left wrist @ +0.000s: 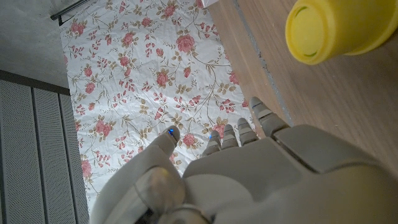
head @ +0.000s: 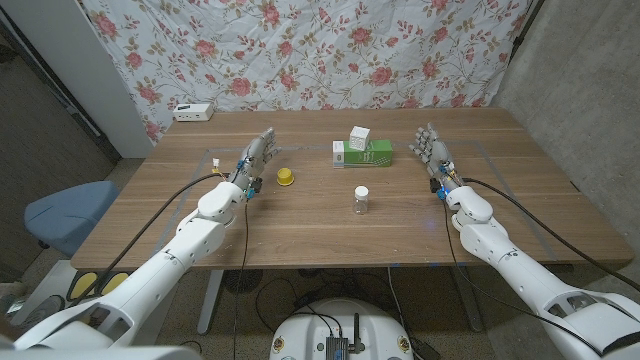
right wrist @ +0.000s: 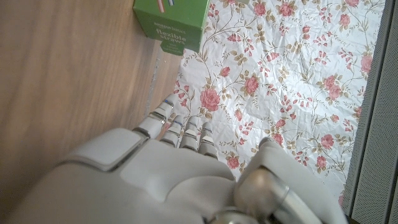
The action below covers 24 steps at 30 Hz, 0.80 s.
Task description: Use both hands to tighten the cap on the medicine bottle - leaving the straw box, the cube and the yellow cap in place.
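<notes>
A small clear medicine bottle (head: 361, 200) with a white cap stands upright near the middle of the wooden table (head: 300, 225), apart from both hands. My left hand (head: 256, 160) hovers edge-down above the table to the bottle's left, fingers apart, holding nothing; the yellow cap (head: 285, 177) (left wrist: 336, 28) sits just beside it. My right hand (head: 432, 152) hovers edge-down above the table to the bottle's right, fingers apart and empty. The green straw box (head: 363, 153) (right wrist: 171, 20) lies behind the bottle with the white cube (head: 359, 138) on top.
A white device (head: 193, 112) sits at the table's far left corner. A flowered cloth (head: 300, 50) hangs behind the table. A blue chair (head: 65, 212) stands off the table's left side.
</notes>
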### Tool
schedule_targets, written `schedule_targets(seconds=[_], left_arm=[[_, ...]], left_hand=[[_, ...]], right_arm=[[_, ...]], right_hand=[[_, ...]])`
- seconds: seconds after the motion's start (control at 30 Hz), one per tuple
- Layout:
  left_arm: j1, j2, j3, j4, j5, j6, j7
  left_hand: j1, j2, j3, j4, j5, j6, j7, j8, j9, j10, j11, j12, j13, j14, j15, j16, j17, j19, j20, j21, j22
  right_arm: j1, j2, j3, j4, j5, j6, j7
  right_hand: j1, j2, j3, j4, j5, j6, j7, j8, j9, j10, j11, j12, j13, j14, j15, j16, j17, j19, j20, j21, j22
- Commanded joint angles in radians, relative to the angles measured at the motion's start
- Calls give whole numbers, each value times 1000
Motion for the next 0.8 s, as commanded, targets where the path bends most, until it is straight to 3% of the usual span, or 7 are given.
schedule_targets(seconds=[0.03, 0.4, 0.57, 0.8], left_arm=[[30, 22, 14, -78, 99, -7, 77], [84, 41, 17, -172, 142, 13, 122], [108, 53, 14, -215, 153, 30, 138], [131, 53, 16, -264, 176, 42, 167]], left_hand=[[8, -20, 0, -18, -1, 4, -10, 5, 3, 4, -15, 9, 2, 7, -10, 7, 3, -1, -4, 2, 1], [31, -43, -5, -57, -1, 29, -34, 11, 3, 21, -34, 12, 1, 21, -26, 8, 2, 1, -4, 1, 0], [50, -96, -25, -99, 3, 36, -52, 10, 3, 28, -50, 12, 1, 27, -40, 7, 3, 4, -6, 0, -1], [64, -124, -35, -122, 8, 40, -57, 10, 3, 33, -56, 11, 1, 32, -45, 8, 3, 4, -8, -1, -1]], right_arm=[[-13, -5, -3, 1, -23, 16, -27], [-22, -14, 0, -4, -26, 22, -32], [-33, -27, 6, -18, -27, 24, -34], [-36, -38, 14, -16, -11, 26, -9]], right_hand=[[8, -25, -5, -13, 11, -13, -3, 1, 3, -5, -2, 8, 2, 0, -26, 3, -4, 5, -44, 4, 5], [16, -39, -8, -25, 13, -19, -5, 2, 2, -9, -4, 8, 2, -3, -28, 2, -8, 1, -47, 3, 5], [18, -41, -9, -27, 14, -19, -6, 3, 2, -9, -5, 8, 2, -2, -28, 2, -9, 0, -48, 4, 5], [18, -43, -9, -29, 16, -19, -7, 4, 2, -9, -5, 9, 1, -2, -27, 3, -10, 0, -48, 4, 5]])
